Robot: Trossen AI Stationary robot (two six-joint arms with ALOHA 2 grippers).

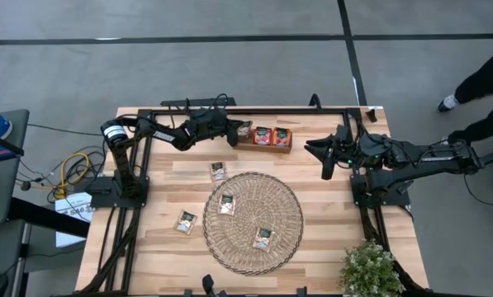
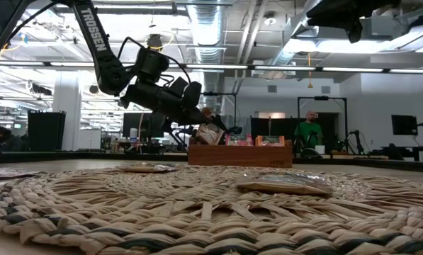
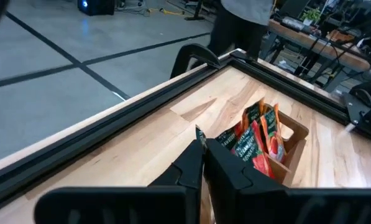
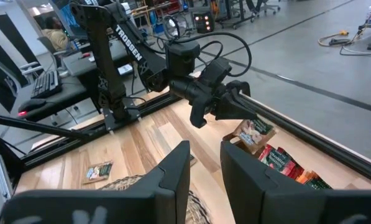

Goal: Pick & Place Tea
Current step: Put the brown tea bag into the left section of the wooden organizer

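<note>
High view: left end effector (image 1: 236, 128) at the far edge of the table (image 1: 159, 190), pinched shut on a pale sachet (image 1: 244, 129) right at the left end of the wooden tray (image 1: 267, 150). Two red sachets (image 1: 272, 136) already standing in the tray beside it. Four loose sachets (image 1: 218, 171) waiting nearer: two on bare wood, two on the woven mat (image 1: 283, 206). Right end effector (image 1: 324, 153) parked off the tray's right end, fingers apart, holding nothing.

Judged as the placing step, early in the task.

To do it well:
- Check from the right wrist view that the pale sachet (image 4: 253, 132) hangs over the tray's open end, not over the wall; appears tilted there, so level it or lean it toward the red ones before letting go.
- Lower until the bottom edge sits inside the compartment; avoid dropping from height, since a flat, light packet will likely flutter or tip out.
- Open only slightly at first; seen in the left wrist view as a thin edge (image 3: 199, 132) between the fingertips (image 3: 191, 163), so likely to cling to one pad.
- Withdraw straight up and back, clear of the red packets (image 3: 260, 140), to avoid dragging them over.
- Leave the right arm where it is, well apart from the tray.
</note>
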